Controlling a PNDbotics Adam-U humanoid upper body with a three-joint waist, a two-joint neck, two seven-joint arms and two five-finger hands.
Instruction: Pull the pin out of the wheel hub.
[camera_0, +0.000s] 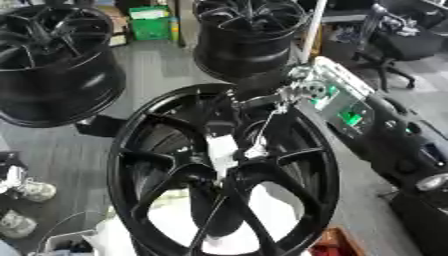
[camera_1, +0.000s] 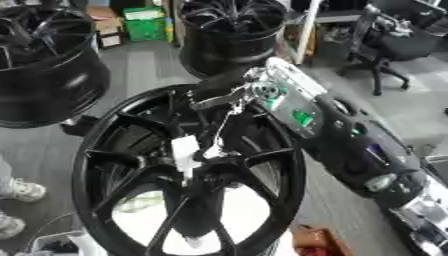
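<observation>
— What is seen at the centre?
— A black wheel hub (camera_1: 188, 175) lies flat, spokes facing the camera. The right hand (camera_1: 229, 102) is reached down over its upper rim, fingers curled toward a white pin (camera_1: 185, 152) by the hub's middle.
— And behind?
— Two more black wheels (camera_1: 44, 65) are set on the grey floor.

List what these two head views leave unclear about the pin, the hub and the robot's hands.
- Pin: a white piece sits near the centre of the black wheel hub, too blurred in both views to say whether it is the pin.
- Right hand: over the hub; its fingers merge with the dark spokes, so the grasp is unreadable.
- Left hand: in neither view.
- Hub's lower rim: cut off by the bottom edge.
</observation>
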